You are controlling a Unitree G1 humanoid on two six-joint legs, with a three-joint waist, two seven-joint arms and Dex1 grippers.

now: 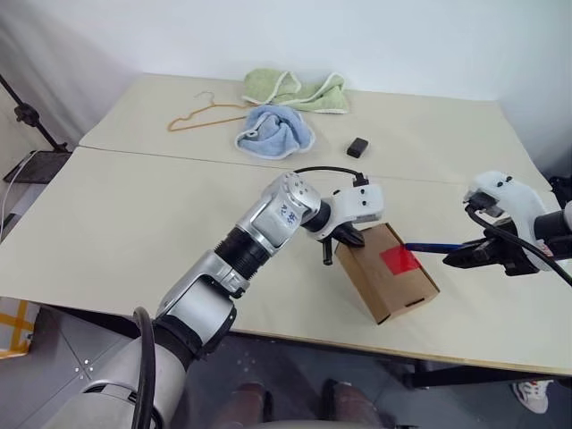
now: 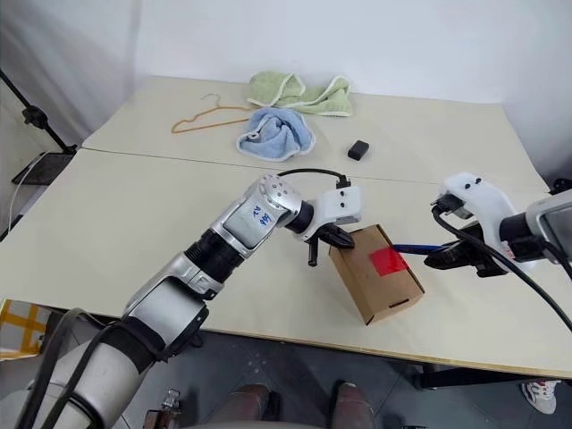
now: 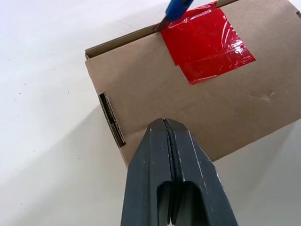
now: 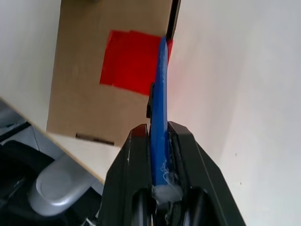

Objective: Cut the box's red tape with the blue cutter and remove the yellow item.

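Note:
The brown box [image 1: 386, 279] lies closed on the table near its front edge, with the red tape [image 1: 399, 260] across its top flap edge. My left gripper [image 3: 164, 124] is shut and empty, its tips at the box's top face near the left end; I cannot tell if they touch. From the right, my right gripper [image 4: 161, 131] is shut on the blue cutter [image 4: 160, 103]. The cutter's dark tip [image 3: 163, 24] sits at the tape's corner on the flap edge. The yellow item is hidden.
At the back of the table lie a green towel [image 1: 299, 89], a blue towel [image 1: 275, 130], an orange wire hanger [image 1: 201, 114] and a small black block [image 1: 358, 147]. A seam [image 1: 179, 155] joins two tabletops. The front edge runs just below the box.

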